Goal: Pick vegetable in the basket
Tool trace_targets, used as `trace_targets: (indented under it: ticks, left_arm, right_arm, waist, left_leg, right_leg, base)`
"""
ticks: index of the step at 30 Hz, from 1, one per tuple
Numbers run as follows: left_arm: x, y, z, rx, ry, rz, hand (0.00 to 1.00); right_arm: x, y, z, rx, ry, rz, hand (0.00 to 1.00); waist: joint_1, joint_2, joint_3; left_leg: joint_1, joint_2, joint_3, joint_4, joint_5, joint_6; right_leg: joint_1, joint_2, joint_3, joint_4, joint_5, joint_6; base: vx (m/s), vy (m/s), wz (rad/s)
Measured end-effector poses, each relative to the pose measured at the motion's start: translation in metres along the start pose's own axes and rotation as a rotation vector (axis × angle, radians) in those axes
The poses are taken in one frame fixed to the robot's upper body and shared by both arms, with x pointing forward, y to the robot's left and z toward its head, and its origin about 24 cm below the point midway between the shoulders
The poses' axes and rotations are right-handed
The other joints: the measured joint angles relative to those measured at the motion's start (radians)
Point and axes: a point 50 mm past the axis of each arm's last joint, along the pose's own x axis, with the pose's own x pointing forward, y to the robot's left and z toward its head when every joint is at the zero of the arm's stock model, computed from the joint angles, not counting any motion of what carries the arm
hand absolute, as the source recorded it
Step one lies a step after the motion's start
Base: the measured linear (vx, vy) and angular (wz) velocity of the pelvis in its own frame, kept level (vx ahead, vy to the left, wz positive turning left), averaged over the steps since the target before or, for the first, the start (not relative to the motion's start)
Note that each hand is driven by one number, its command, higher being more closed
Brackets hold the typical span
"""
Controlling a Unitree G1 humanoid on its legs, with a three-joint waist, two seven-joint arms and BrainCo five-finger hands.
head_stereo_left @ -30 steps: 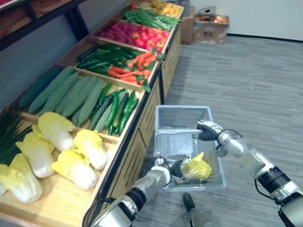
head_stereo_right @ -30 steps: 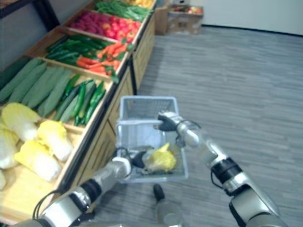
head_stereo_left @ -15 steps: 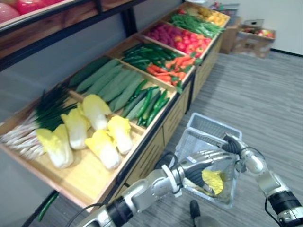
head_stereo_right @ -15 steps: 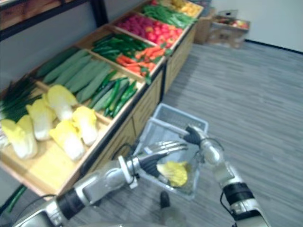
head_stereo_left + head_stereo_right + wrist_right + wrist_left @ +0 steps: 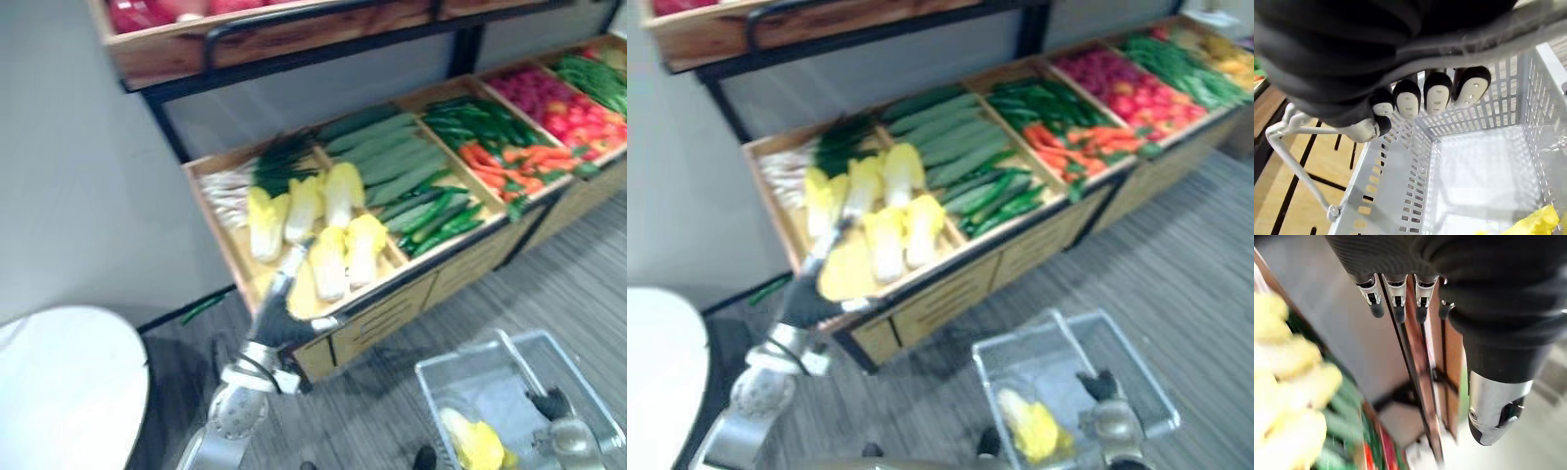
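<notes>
Several yellow-white napa cabbages (image 5: pixel 323 225) lie in a wooden bin of the vegetable stand. My left hand (image 5: pixel 277 304) reaches up at the bin's front edge by the nearest cabbage, its fingers (image 5: pixel 1396 296) straight and holding nothing. Low on the right hangs a white mesh basket (image 5: pixel 470 351) with one yellow cabbage (image 5: pixel 1034 431) lying inside. My right hand (image 5: pixel 1102 387) is at the basket's handle (image 5: pixel 1293 161), and its fingers (image 5: pixel 1425 98) are curled round it. The cabbage's yellow leaf (image 5: pixel 1542 220) shows on the basket floor.
Long green gourds (image 5: pixel 387 152), cucumbers (image 5: pixel 436 211), carrots (image 5: pixel 500 162) and red produce (image 5: pixel 563 103) fill the bins to the right. An upper shelf (image 5: pixel 245 34) overhangs the stand. A white round table (image 5: pixel 59 382) stands at lower left.
The camera has swung left along the stand. My left hand has left the basket and risen to the cabbage bin. The cabbage stays in the basket, whose handle is still held by my right hand.
</notes>
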Motion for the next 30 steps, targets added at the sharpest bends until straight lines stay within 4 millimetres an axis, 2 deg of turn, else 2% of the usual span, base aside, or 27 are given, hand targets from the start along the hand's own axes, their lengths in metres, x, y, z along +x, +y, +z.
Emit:
trace_targets:
  ticks: [2,3,5,6,7,9,11,12,13,14,15,16,20,24,29,30]
  left_arm:
    - [-0.003,0.018,-0.016,0.040,0.082,0.125,0.00]
    - [-0.009,0.030,-0.035,0.079,0.182,0.218,0.00]
    - [-0.021,0.042,-0.058,0.131,0.301,0.276,0.00]
    - [-0.033,0.049,-0.076,0.173,0.404,0.305,0.00]
    - [-0.049,0.057,-0.095,0.211,0.524,0.348,0.00]
    - [-0.074,0.068,-0.116,0.266,0.681,0.418,0.00]
    - [-0.121,0.086,-0.142,0.320,0.934,0.527,0.00]
    - [-0.133,0.090,-0.146,0.332,0.994,0.560,0.00]
    - [-0.158,0.097,-0.154,0.346,1.111,0.620,0.00]
    - [-0.183,0.102,-0.158,0.348,1.220,0.687,0.00]
    - [-0.195,0.103,-0.159,0.336,1.272,0.728,0.00]
    - [-0.221,0.103,-0.161,0.285,1.382,0.818,0.00]
    - [-0.262,0.089,-0.161,0.256,1.567,0.822,0.00]
    - [-0.279,0.079,-0.160,0.230,1.670,0.809,0.00]
    - [-0.279,0.066,-0.164,0.136,1.699,0.778,0.00]
    - [-0.277,0.057,-0.167,0.110,1.715,0.715,0.00]
  right_arm:
    - [-0.003,-0.001,-0.015,0.018,0.055,-0.016,1.00]
    - [-0.007,0.002,-0.024,0.048,0.095,-0.027,1.00]
    - [-0.010,0.004,-0.032,0.072,0.127,-0.039,1.00]
    - [-0.012,0.005,-0.036,0.097,0.146,-0.051,1.00]
    - [-0.013,0.005,-0.038,0.110,0.156,-0.059,1.00]
    - [-0.013,0.008,-0.039,0.119,0.160,-0.064,1.00]
    - [-0.016,0.011,-0.043,0.143,0.176,-0.072,1.00]
    - [-0.017,0.012,-0.044,0.154,0.182,-0.076,1.00]
    - [-0.020,0.013,-0.048,0.166,0.198,-0.082,1.00]
    - [-0.022,0.014,-0.054,0.185,0.219,-0.093,1.00]
    - [-0.023,0.015,-0.055,0.189,0.225,-0.099,1.00]
    - [-0.024,0.017,-0.056,0.196,0.238,-0.104,1.00]
    - [-0.025,0.017,-0.058,0.206,0.257,-0.118,1.00]
    - [-0.023,0.019,-0.054,0.203,0.247,-0.115,1.00]
    - [-0.023,0.022,-0.051,0.190,0.235,-0.103,1.00]
    - [-0.022,0.022,-0.050,0.185,0.232,-0.099,1.00]
  waist:
    - [0.007,-0.014,-0.014]
    - [0.010,-0.024,-0.019]
    - [0.011,-0.032,-0.027]
    - [0.014,-0.037,-0.030]
    - [0.013,-0.041,-0.034]
    - [0.014,-0.045,-0.038]
    - [0.014,-0.054,-0.045]
    - [0.013,-0.056,-0.046]
    - [0.012,-0.061,-0.050]
    - [0.012,-0.064,-0.053]
    - [0.012,-0.065,-0.054]
    - [0.003,-0.068,-0.055]
    - [-0.003,-0.067,-0.055]
    - [-0.011,-0.066,-0.054]
    - [-0.016,-0.064,-0.053]
    - [-0.017,-0.063,-0.052]
  left_leg:
    - [-0.014,-0.002,-0.030,0.000,0.008,0.002]
    - [-0.023,-0.005,-0.067,0.001,0.018,0.006]
    - [-0.027,-0.007,-0.087,0.000,0.023,0.006]
    - [-0.027,-0.010,-0.099,0.000,0.025,0.005]
    - [-0.029,-0.015,-0.108,-0.001,0.026,0.005]
    - [-0.030,-0.015,-0.109,-0.001,0.026,0.005]
    - [-0.032,-0.018,-0.114,-0.001,0.025,0.005]
    - [-0.032,-0.018,-0.116,-0.001,0.025,0.006]
    - [-0.031,-0.019,-0.119,-0.002,0.025,0.006]
    - [-0.031,-0.019,-0.120,-0.002,0.024,0.005]
    - [-0.031,-0.019,-0.119,-0.002,0.023,0.005]
    - [-0.031,-0.018,-0.119,-0.002,0.022,0.004]
    - [-0.031,-0.019,-0.119,-0.002,0.019,0.002]
    - [-0.011,-0.016,-0.094,-0.002,0.011,-0.001]
    - [0.010,-0.010,-0.057,-0.002,0.002,-0.006]
    - [0.021,-0.009,-0.044,-0.002,-0.002,-0.008]
  right_leg:
    - [0.003,-0.004,-0.031,0.001,-0.005,-0.001]
    - [0.014,-0.006,-0.064,0.001,-0.011,-0.002]
    - [0.024,-0.008,-0.085,0.001,-0.015,-0.002]
    - [0.031,-0.009,-0.095,0.001,-0.023,0.001]
    - [0.034,-0.012,-0.104,0.001,-0.029,-0.002]
    - [0.035,-0.015,-0.106,0.000,-0.033,-0.007]
    - [0.040,-0.015,-0.116,-0.010,-0.033,-0.007]
    - [0.043,-0.015,-0.119,-0.011,-0.033,-0.007]
    - [0.048,-0.014,-0.122,-0.017,-0.033,-0.007]
    - [0.051,-0.013,-0.122,-0.025,-0.033,-0.007]
    - [0.051,-0.013,-0.121,-0.026,-0.033,-0.007]
    - [0.050,-0.011,-0.121,-0.026,-0.033,-0.007]
    - [0.050,-0.011,-0.118,-0.026,-0.033,-0.007]
    - [0.051,-0.005,-0.090,-0.026,-0.035,-0.010]
    - [0.048,0.002,-0.054,-0.023,-0.036,-0.012]
    - [0.048,0.003,-0.038,-0.022,-0.036,-0.012]
  base:
    - [-0.02,0.008,0.64]
    - [-0.01,0.010,0.62]
    - [-0.02,0.019,0.44]
    - [-0.01,0.037,0.28]
    - [-0.01,0.042,0.22]
    - [0.00,0.038,0.08]
    - [0.01,0.028,0.08]
    - [0.03,0.021,0.10]
    - [0.04,0.019,0.08]
    - [0.04,0.017,0.04]
    - [0.06,0.014,0.00]
    - [0.06,0.008,-0.01]
    - [0.05,0.009,0.00]
    - [0.03,0.002,-0.17]
    - [0.02,-0.006,-0.26]
    - [0.02,-0.002,-0.19]
